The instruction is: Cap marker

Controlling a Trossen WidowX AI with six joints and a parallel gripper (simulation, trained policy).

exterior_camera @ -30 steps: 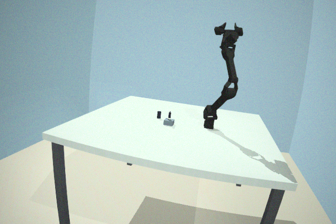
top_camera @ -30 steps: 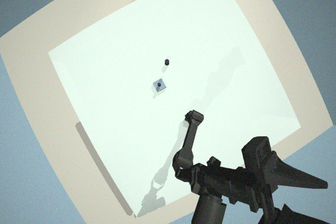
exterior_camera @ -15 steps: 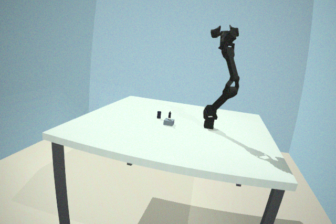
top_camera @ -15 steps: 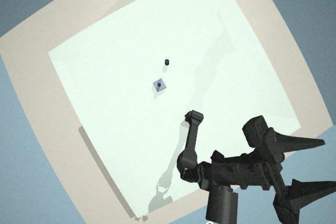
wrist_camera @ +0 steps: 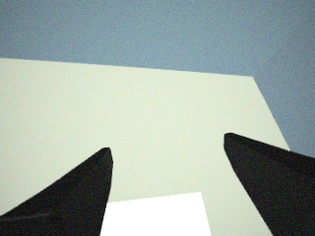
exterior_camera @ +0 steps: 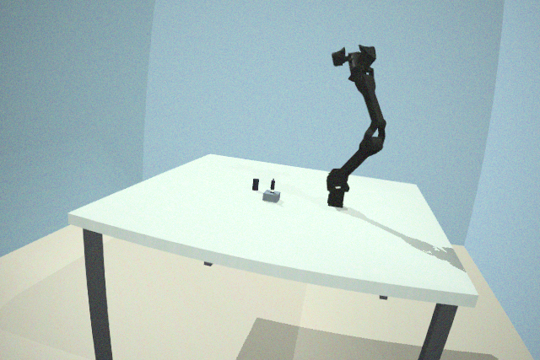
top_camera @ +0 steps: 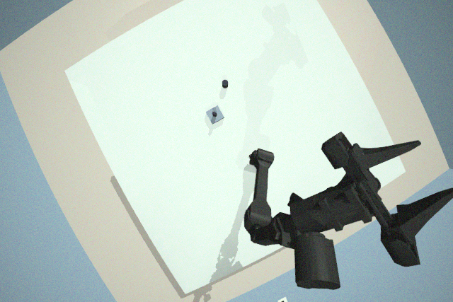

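Observation:
The dark cap [top_camera: 224,83] [exterior_camera: 255,184] stands upright and loose on the table [top_camera: 146,145] [exterior_camera: 218,229]. The grey holder block [top_camera: 219,116] [exterior_camera: 271,196] stands a short way from it. The marker [top_camera: 214,113] [exterior_camera: 272,183] stands upright in the block, with its narrow dark tip bare. My gripper [top_camera: 436,165] [exterior_camera: 352,47] [wrist_camera: 167,147] is open, with nothing between its fingers. It is high above the table and well away from the cap and marker. Neither of them shows in the wrist view.
The arm [top_camera: 260,185] [exterior_camera: 374,105] rises from its base [exterior_camera: 336,195] on the table, to the right of the holder block in the exterior view. Blue walls [exterior_camera: 305,20] stand around. The wrist view shows a pale surface [wrist_camera: 148,108] with a bright white panel [wrist_camera: 157,216].

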